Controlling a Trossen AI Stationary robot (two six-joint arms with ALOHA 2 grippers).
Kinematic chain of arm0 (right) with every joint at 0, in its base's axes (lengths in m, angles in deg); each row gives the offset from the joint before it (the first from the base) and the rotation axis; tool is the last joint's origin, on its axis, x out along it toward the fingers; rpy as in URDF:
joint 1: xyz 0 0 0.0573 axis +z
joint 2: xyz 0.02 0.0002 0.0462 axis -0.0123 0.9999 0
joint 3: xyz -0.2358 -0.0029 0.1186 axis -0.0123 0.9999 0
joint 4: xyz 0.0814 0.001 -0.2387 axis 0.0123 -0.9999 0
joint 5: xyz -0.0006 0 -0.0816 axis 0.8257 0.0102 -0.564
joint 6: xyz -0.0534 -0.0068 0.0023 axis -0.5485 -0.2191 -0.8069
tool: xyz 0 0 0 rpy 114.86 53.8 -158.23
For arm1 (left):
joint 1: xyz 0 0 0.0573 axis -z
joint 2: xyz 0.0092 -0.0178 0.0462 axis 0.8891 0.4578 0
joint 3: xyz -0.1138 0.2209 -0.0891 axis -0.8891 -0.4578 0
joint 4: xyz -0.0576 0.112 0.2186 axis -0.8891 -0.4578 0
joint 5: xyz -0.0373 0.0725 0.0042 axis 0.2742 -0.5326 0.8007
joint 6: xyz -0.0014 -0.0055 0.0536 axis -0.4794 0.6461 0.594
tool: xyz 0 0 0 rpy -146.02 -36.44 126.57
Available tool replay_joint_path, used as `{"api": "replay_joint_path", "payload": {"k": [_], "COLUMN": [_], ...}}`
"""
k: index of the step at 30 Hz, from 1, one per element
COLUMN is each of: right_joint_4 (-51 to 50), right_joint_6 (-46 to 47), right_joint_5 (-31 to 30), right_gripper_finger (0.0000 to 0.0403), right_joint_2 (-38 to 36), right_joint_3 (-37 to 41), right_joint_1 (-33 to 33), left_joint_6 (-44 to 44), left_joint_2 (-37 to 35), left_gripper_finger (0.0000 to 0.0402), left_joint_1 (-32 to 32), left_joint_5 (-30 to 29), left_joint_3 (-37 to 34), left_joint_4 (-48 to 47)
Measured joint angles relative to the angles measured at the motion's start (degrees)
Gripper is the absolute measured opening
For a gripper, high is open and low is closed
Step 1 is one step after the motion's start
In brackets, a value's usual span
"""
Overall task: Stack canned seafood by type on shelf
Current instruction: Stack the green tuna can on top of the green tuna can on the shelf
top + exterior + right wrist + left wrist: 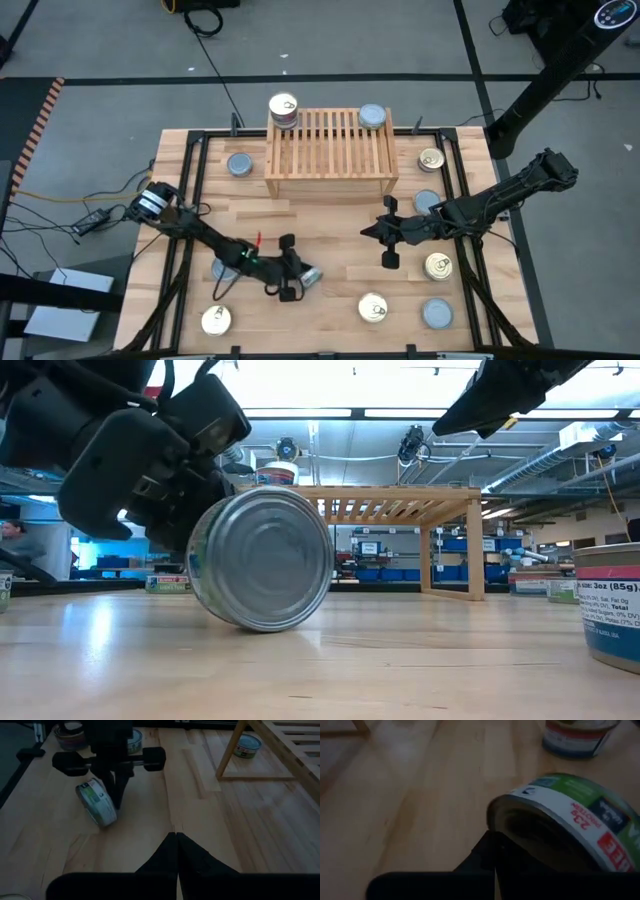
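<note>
A green-labelled tin (310,277) stands tipped up on its rim on the tabletop, its ridged silver face (265,555) toward the near edge. My left gripper (299,270) is shut, its fingertips right against this tin. My right gripper (367,231) hangs shut above the table's middle, holding nothing. The wooden shelf (330,150) stands at the far side. A gold-topped stack (283,108) rests on its far left corner and a silver-topped tin (372,116) on its far right corner. My left gripper (495,842) touches the tin with its shut fingertips, set against the flat face (530,832) that is turned toward the arm, low near the rim. The fingers (118,790) slant down from the table's left. The tin leans on its rim on the wood (107,822).
Loose tins lie flat around the table: silver-topped (240,164), (427,201), (436,314) and gold-topped (431,159), (438,265), (373,307), (216,320). Another tin (220,268) lies partly under my left arm. Bare wood lies between the shelf and the grippers.
</note>
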Motion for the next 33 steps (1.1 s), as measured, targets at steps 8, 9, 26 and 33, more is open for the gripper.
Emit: {"api": "replay_joint_path", "payload": {"k": [8, 9, 26, 33], "right_joint_4": [0.1, 0.2, 0.0, 3.3], "right_joint_6": [0.0, 0.0, 1.0, 2.1], "right_joint_5": [0.0, 0.0, 0.0, 6.3], "right_gripper_finger": [0.0009, 0.0009, 0.0009, 0.0009], "right_joint_2": [0.0, 0.0, 1.4, 7.3], "right_joint_3": [0.0, 0.0, 0.0, 0.0], "right_joint_1": [0.0, 0.0, -0.2, -3.0], "left_joint_6": [4.5, 5.4, 8.7, 6.8], "left_joint_2": [0.0, 0.0, -6.1, -6.2], "left_gripper_finger": [0.0003, 0.0003, 0.0003, 0.0003], "left_joint_1": [-2.9, -3.1, 2.3, 5.0], "left_joint_5": [0.4, 0.4, -8.8, -10.0], "left_joint_3": [-1.0, -1.0, -6.9, -12.6], "left_joint_4": [2.8, 3.3, 9.8, 20.3]}}
